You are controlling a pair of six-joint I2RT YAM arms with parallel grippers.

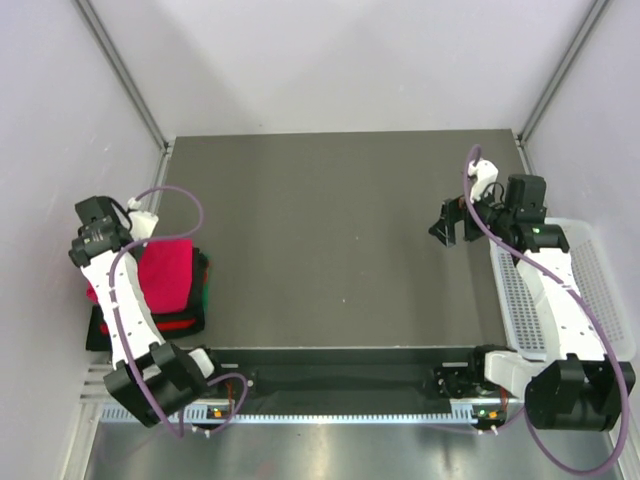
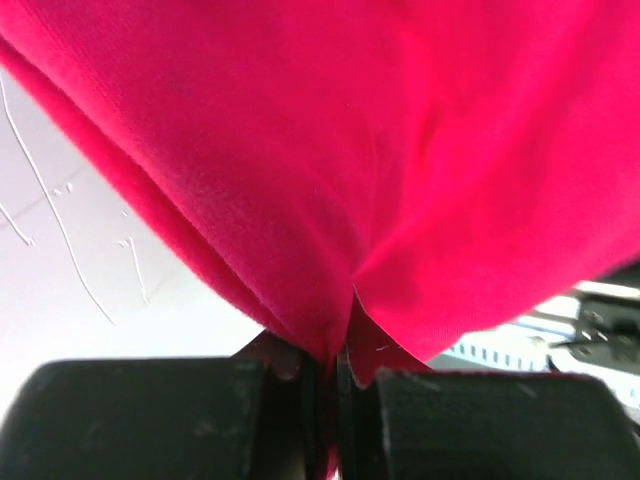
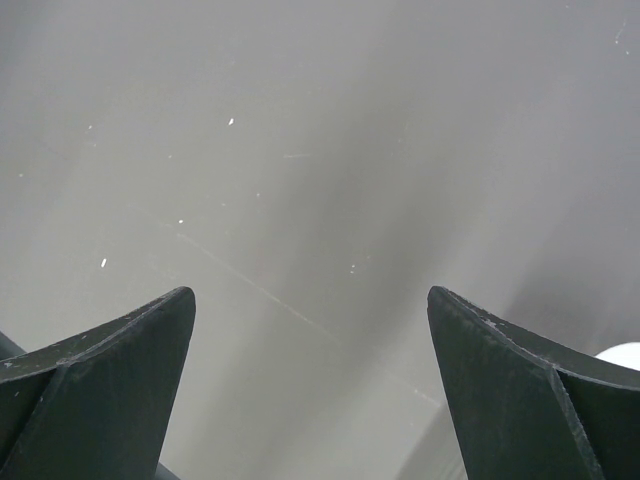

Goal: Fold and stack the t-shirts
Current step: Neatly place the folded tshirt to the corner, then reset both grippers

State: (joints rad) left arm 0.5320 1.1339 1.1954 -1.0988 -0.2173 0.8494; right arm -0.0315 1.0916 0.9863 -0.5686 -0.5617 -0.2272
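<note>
A bright magenta-red t-shirt (image 1: pixel 166 274) lies on top of a pile at the table's left edge. A black shirt (image 1: pixel 97 328), a red one (image 1: pixel 176 323) and a green one (image 1: pixel 205 291) show at the pile's edges. In the left wrist view my left gripper (image 2: pixel 335 362) is shut on a fold of the magenta t-shirt (image 2: pixel 330 150), which fills most of that view. From above, the left wrist (image 1: pixel 100 235) hangs over the pile's far left corner and hides its fingers. My right gripper (image 1: pixel 453 222) (image 3: pixel 311 330) stands open and empty above the bare table on the far right.
A white plastic mesh basket (image 1: pixel 596 290) stands at the table's right edge, partly under the right arm. The dark table top (image 1: pixel 330 240) lies between the two arms. Pale walls and metal rails close in the back and both sides.
</note>
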